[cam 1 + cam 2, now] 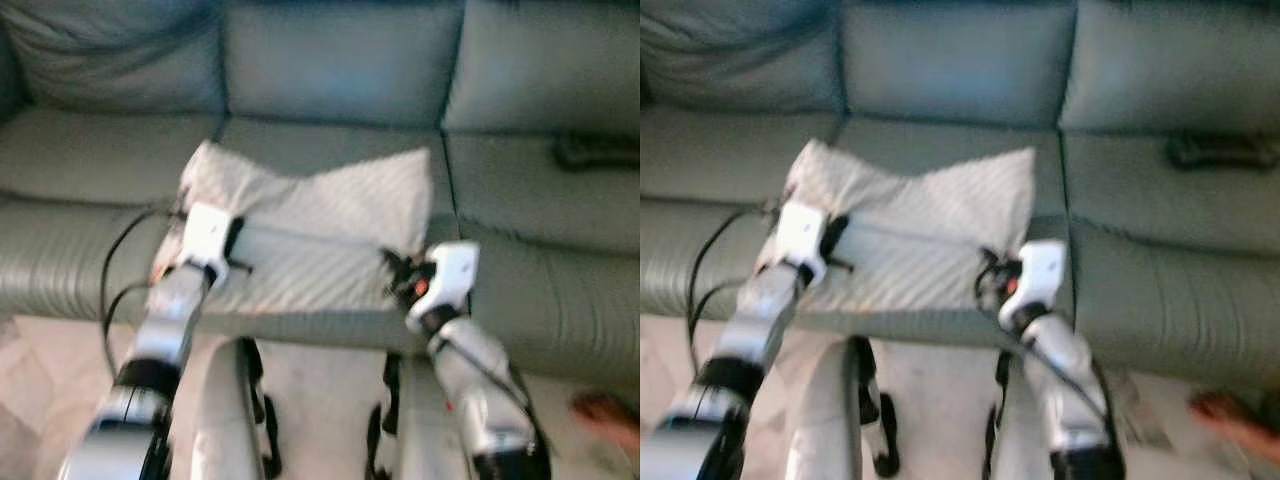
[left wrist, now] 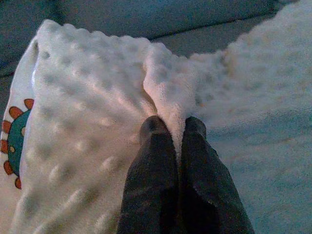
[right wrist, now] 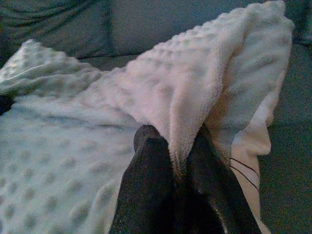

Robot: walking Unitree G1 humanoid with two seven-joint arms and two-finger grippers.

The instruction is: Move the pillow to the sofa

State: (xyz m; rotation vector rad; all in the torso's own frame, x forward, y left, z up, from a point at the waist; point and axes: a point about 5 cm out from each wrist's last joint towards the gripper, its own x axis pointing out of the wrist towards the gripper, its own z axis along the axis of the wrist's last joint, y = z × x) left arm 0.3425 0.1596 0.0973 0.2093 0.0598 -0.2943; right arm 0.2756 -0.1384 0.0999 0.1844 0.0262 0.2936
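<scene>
A white dimpled pillow (image 1: 310, 225) lies across the middle seat of the grey-green sofa (image 1: 330, 70), its near edge over the seat front. My left gripper (image 2: 176, 127) is shut on a fold of the pillow (image 2: 92, 117) at its left side, where a printed sun shape shows. On the right side my right gripper (image 3: 178, 136) is shut on another fold of the pillow (image 3: 195, 83). Both arms reach forward from below, the left gripper (image 1: 232, 238) and the right gripper (image 1: 398, 270) holding opposite edges.
A dark flat object (image 1: 597, 150) rests on the right seat cushion. A black cable (image 1: 115, 270) loops beside my left arm. A person's foot (image 1: 608, 412) shows low at the right, above pale floor (image 1: 30, 370).
</scene>
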